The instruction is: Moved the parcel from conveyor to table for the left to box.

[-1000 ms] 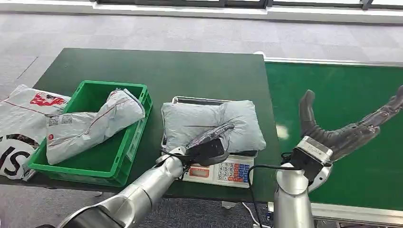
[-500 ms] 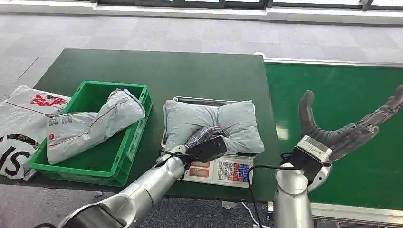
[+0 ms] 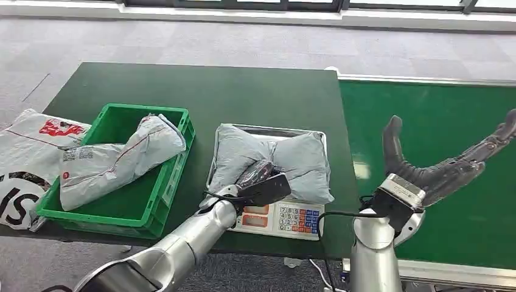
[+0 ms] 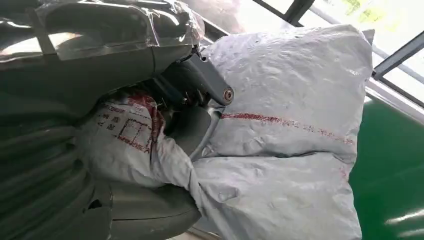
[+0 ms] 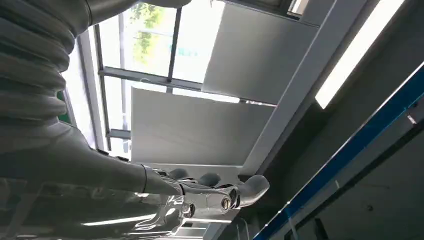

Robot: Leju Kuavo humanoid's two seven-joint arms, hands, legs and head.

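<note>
head view: parcel lies on the scale at the surface's front edge, long axis along it, gripped by the left robot hand; right robot hand spread empty. left wrist view: fingers bunch the wrapper.

Silver arms, dark fingers

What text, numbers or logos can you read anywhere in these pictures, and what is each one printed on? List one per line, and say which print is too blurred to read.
"IS": large black letters on the white bag left of the green crate; more may be cut off.
Red logo on that bag: unreadable.
Label on the parcel in the crate: too small.
Scale keypad: digits 0 to 9.
Red print on the held parcel: unreadable.
</note>
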